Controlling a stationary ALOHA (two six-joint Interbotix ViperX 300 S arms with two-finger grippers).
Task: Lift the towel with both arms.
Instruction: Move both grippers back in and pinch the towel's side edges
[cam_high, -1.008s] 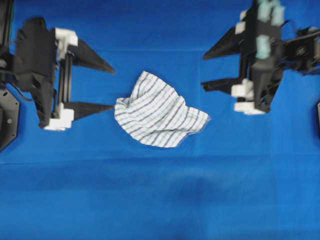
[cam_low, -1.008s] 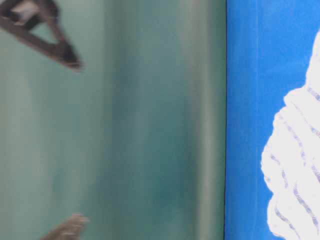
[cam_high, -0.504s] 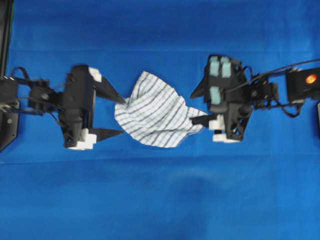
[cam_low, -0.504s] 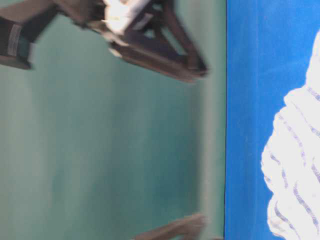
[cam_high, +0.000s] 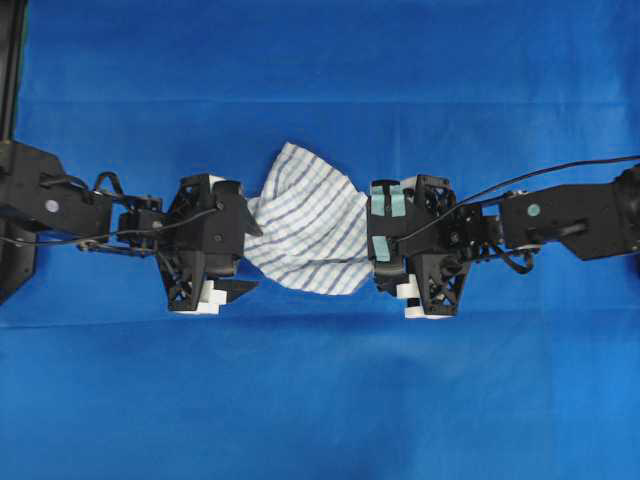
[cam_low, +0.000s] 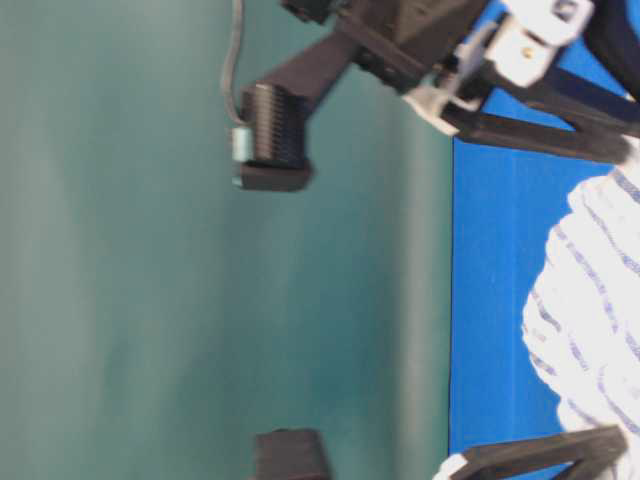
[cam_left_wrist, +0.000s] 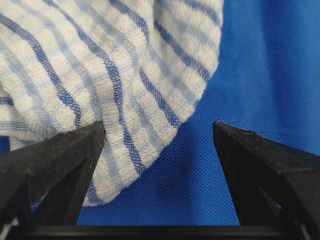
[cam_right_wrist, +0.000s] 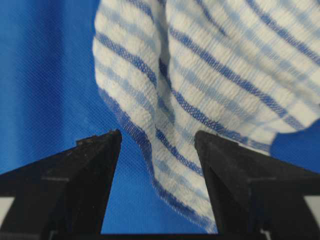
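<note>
Two claws, both spread wide and pinching nothing, bracket the towel (cam_high: 305, 232), which lies crumpled at the middle of the blue cloth (cam_high: 320, 400). My left claw (cam_left_wrist: 159, 131) has one finger on the towel's edge and the other over bare cloth; closing here may catch a thin fold that slips out. My right claw (cam_right_wrist: 157, 137) straddles a hanging fold. Uneven grips would probably let one side drop during the lift.

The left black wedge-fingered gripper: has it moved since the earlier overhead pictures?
Yes. The left gripper moved rightward to the white blue-checked towel, jaws open.
</note>
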